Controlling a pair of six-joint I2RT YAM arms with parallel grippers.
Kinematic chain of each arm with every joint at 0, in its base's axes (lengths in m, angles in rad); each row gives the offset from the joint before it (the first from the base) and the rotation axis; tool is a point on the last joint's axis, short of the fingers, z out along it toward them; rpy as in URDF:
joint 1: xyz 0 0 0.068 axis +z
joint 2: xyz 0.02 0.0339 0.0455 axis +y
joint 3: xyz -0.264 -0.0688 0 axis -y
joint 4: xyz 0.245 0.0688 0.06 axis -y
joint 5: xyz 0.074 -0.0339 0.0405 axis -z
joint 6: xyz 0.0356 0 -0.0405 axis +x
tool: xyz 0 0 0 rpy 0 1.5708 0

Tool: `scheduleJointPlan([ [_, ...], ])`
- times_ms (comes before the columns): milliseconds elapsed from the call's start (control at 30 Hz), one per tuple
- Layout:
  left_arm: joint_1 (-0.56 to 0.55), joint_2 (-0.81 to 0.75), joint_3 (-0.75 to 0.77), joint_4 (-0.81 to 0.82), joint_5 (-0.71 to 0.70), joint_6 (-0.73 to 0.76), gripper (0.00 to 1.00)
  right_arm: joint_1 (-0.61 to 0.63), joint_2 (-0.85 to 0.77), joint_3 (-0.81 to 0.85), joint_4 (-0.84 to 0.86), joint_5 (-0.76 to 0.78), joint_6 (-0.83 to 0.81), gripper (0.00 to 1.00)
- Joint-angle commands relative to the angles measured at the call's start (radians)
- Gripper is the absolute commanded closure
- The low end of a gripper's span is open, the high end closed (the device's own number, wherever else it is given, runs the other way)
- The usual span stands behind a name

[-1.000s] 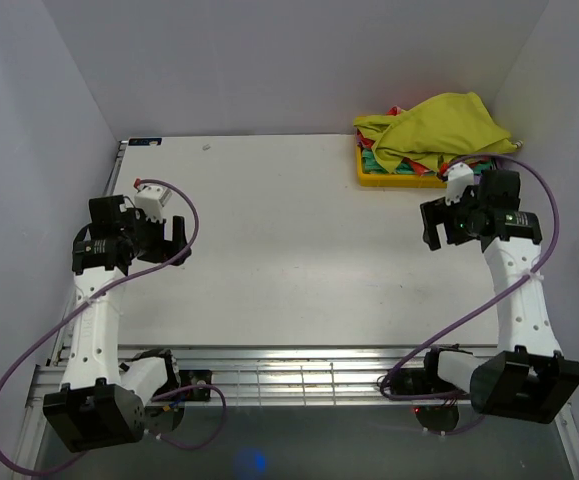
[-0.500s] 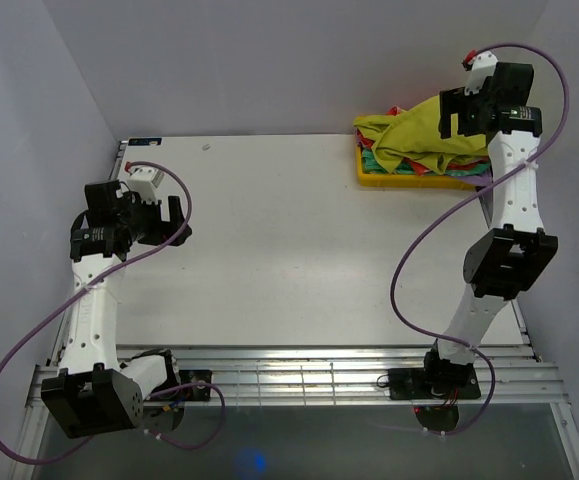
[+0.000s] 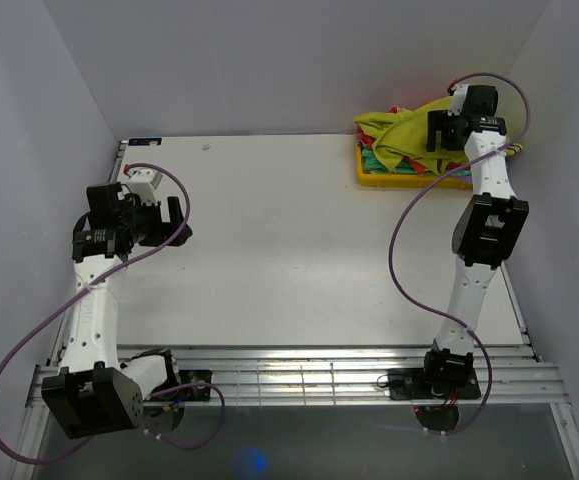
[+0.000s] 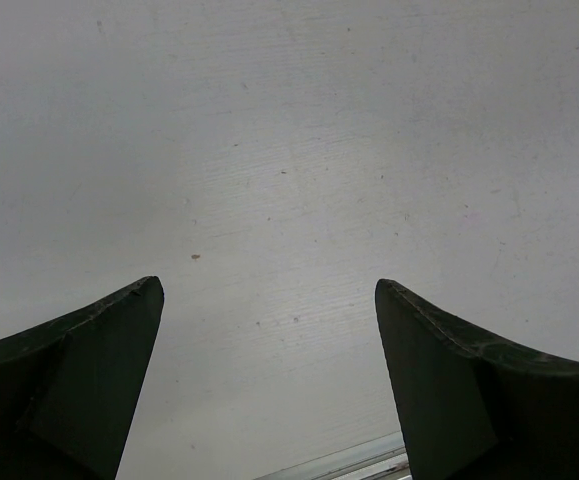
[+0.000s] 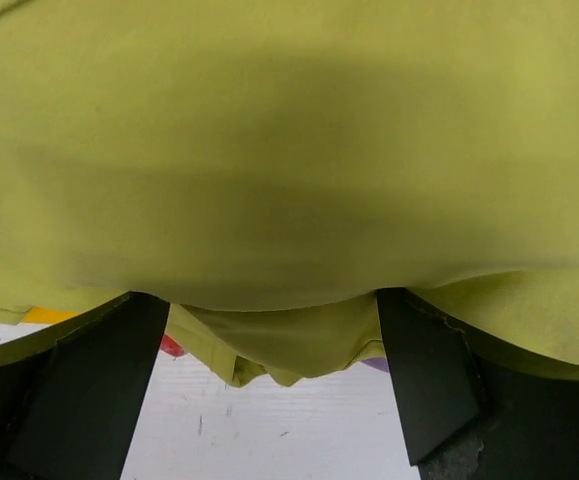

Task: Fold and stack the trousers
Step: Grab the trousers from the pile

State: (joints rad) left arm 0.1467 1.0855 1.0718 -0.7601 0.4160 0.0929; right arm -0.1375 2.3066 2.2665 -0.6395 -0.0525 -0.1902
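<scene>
Mustard trousers [image 3: 399, 135] now lie under the lowered right gripper [image 3: 447, 130]; both it and left gripper [image 4: 269, 285] gape empty.

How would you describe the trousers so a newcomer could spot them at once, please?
At the far right corner of the table, a yellow tray holds a pile of clothes. The trousers are the crumpled heap on top: plain mustard yellow-green, unlike the red and green garments underneath.
</scene>
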Motion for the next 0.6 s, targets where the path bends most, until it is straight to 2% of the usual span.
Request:
scheduleJointPlan([
  [0, -0.001, -0.013, -0.009, 0.001, -0.014, -0.001, 0.02, -0.004, 0.057, 0.071, 0.17, 0.031, 0.009, 0.1],
  [33, -0.002, -0.009, -0.009, 0.002, -0.013, -0.005, 0.02, -0.004, 0.059, 0.067, 0.188, 0.037, 0.006, 0.01],
  [100, -0.002, 0.001, -0.007, 0.002, -0.005, -0.01, 0.02, -0.004, 0.056, 0.064, 0.231, 0.036, -0.002, 0.31],
  [133, -0.002, 0.013, -0.004, 0.004, -0.005, -0.015, 0.02, -0.004, 0.05, 0.062, 0.245, 0.02, -0.009, 0.57],
  [200, -0.001, 0.027, 0.007, 0.004, -0.003, -0.031, 0.02, -0.004, 0.019, 0.039, 0.29, 0.005, -0.011, 0.83],
  [233, -0.002, 0.033, 0.022, 0.004, -0.003, -0.038, 0.02, -0.004, 0.005, 0.031, 0.302, -0.022, -0.011, 0.92],
  [333, -0.001, 0.053, 0.054, 0.001, 0.0, -0.044, 0.02, -0.005, -0.07, -0.002, 0.342, -0.101, 0.003, 0.92],
  [567, -0.001, 0.074, 0.108, -0.013, -0.006, -0.053, 0.02, -0.004, -0.361, -0.09, 0.377, -0.292, 0.09, 0.92],
])
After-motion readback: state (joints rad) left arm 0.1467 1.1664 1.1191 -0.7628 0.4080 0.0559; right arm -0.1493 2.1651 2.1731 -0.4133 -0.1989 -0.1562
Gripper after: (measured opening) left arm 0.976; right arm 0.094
